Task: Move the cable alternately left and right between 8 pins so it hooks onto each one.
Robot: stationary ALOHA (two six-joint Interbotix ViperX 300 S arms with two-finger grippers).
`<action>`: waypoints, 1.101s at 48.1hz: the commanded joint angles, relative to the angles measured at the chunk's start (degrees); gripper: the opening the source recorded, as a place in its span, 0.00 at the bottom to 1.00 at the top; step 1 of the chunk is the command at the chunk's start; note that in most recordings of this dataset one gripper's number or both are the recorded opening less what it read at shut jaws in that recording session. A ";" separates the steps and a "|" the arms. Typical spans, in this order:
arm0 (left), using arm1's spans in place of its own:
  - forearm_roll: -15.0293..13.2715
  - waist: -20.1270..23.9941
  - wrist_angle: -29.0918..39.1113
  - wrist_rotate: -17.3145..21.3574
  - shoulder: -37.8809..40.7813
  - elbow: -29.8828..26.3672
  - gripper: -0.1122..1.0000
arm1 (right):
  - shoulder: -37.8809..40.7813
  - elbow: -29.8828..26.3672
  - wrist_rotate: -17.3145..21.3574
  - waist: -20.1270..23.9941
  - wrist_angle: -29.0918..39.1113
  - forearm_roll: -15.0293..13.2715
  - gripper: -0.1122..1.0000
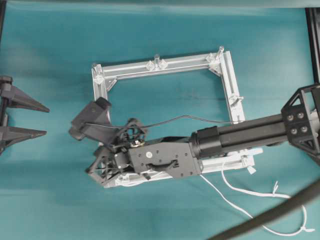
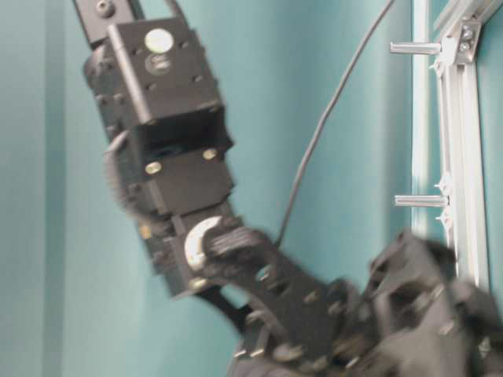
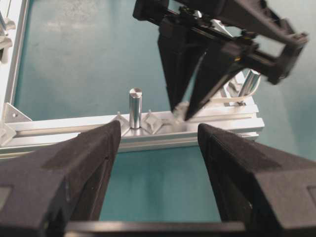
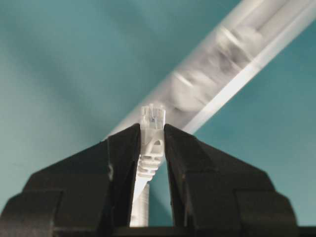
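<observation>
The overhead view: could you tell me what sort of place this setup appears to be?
Probably a robotics lab bench for manipulation tests: a teal table surface, a square aluminium frame fitted with pins, and two robot arms, the right gripper gripping a white cable by its plug.

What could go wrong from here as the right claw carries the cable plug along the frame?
The right claw pinches only the plug of the cable, near the fingertips, so a snag could pull it free. In the left wrist view its tips sit right at the frame bar beside a pin, so a low pass might strike them. Slack cable trails loose on the table and may catch on the frame corner.
</observation>
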 commanded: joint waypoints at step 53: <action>0.26 -0.09 -0.26 0.18 0.35 -0.53 0.69 | -7.56 4.04 -6.94 -13.45 -8.44 -4.83 0.27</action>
